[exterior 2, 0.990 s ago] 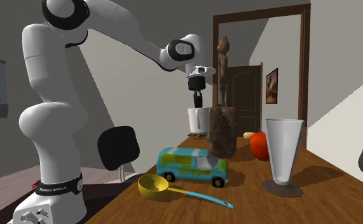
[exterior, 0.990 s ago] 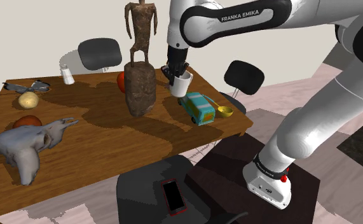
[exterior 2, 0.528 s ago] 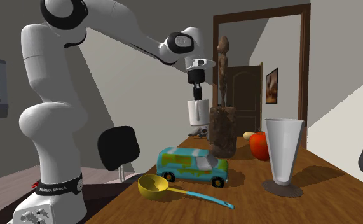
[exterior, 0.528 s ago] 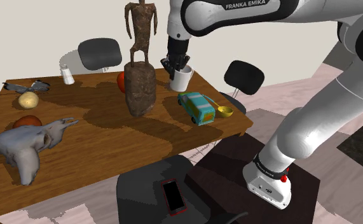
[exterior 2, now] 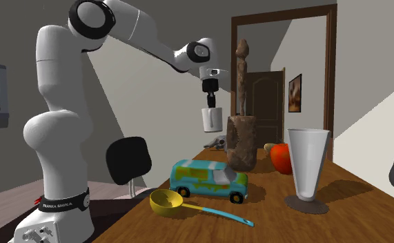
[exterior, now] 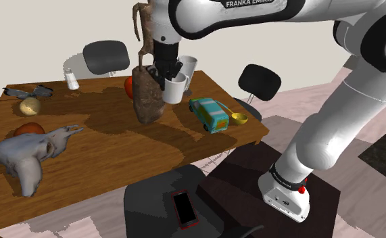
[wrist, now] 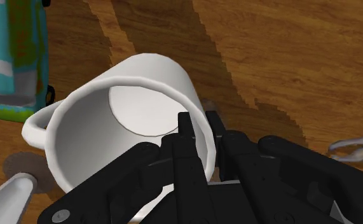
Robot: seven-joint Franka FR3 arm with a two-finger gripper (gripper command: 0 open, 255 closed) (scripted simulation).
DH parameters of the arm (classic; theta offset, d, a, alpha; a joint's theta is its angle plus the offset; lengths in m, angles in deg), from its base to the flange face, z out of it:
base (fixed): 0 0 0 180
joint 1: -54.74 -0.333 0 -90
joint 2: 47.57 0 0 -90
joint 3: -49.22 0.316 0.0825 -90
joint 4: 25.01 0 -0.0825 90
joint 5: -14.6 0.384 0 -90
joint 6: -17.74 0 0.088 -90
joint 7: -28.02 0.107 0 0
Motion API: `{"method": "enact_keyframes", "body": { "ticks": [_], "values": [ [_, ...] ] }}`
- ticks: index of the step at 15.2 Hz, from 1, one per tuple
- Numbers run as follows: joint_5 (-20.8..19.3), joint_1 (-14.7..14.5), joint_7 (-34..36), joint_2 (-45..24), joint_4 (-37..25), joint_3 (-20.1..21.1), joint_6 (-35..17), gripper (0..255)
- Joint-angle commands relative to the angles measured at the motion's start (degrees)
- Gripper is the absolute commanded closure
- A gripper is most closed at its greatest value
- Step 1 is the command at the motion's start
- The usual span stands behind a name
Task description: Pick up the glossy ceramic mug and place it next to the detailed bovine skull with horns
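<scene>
— In the shoulder view, where is the mug?
— The white mug [exterior: 176, 88] hangs in the air above the wooden table [exterior: 117, 145], just right of the brown statue [exterior: 148, 94]. The gripper [exterior: 165, 76] holds it at the rim. The horned skull [exterior: 28, 154] lies well apart, at the table's near left.
— And the second exterior view?
— The mug [exterior 2: 211, 119] hangs under the gripper [exterior 2: 210, 102], clear of the table, left of the statue [exterior 2: 241, 138] and beyond the toy van [exterior 2: 209, 181].
— And the wrist view?
— The gripper [wrist: 201, 130] pinches the wall of the mug [wrist: 129, 121], with one finger inside and one outside. The handle is on the side toward the van [wrist: 14, 57].
</scene>
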Motion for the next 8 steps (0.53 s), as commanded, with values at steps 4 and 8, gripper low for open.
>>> {"method": "enact_keyframes", "body": {
  "ticks": [4,8],
  "values": [
    [-3.1,-3.5,7.7,-6.9,-7.6,3.5,2.0,255],
    [-6.6,-7.4,13.6,-13.9,-16.0,5.6,4.8,255]
  ]
}}
